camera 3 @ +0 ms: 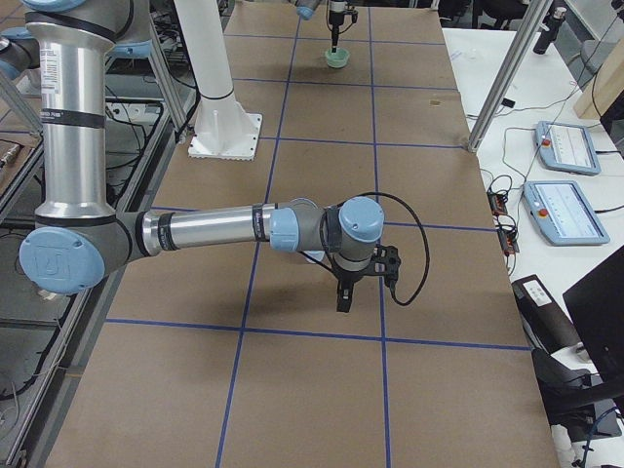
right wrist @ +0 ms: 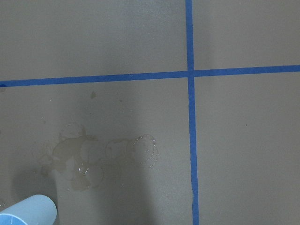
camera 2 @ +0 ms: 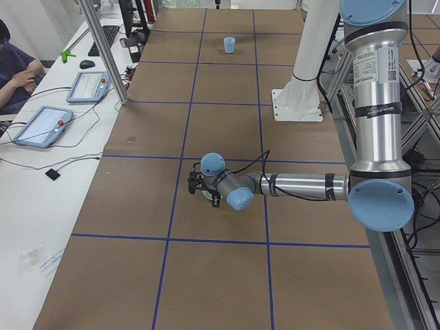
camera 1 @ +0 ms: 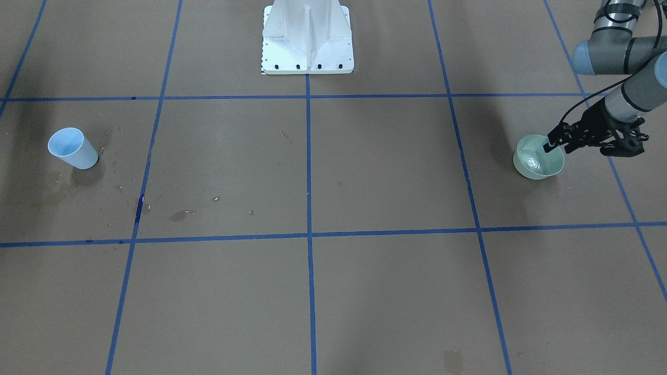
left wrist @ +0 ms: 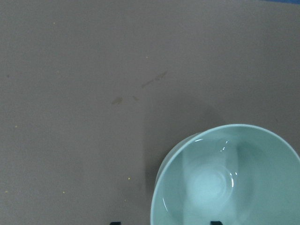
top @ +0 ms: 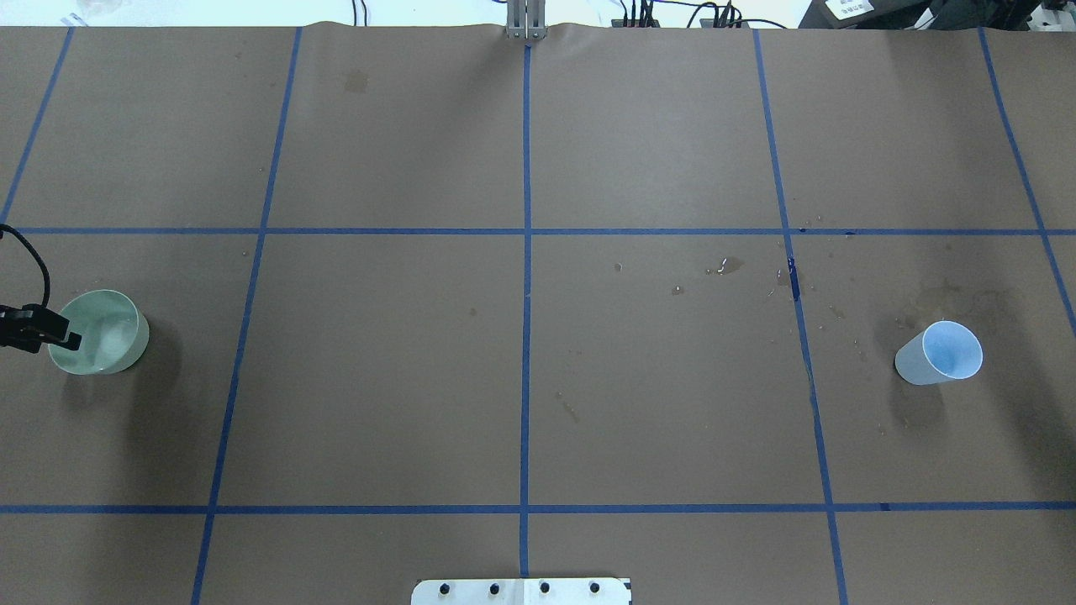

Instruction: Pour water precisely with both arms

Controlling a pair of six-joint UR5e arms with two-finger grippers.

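A pale green bowl holds clear water that glints at its bottom. My left gripper is open at the bowl's rim. In the left wrist view one fingertip sits inside the bowl and the other outside it. A light blue cup stands far across the table. My right gripper hangs pointing down near that cup, which is mostly hidden behind the arm in the exterior right view. This gripper is open.
Blue tape lines divide the brown paper-covered table. Dried stains and droplets mark the paper near the cup. The white pedestal base stands at the robot's edge. A person and tablets are beside the table.
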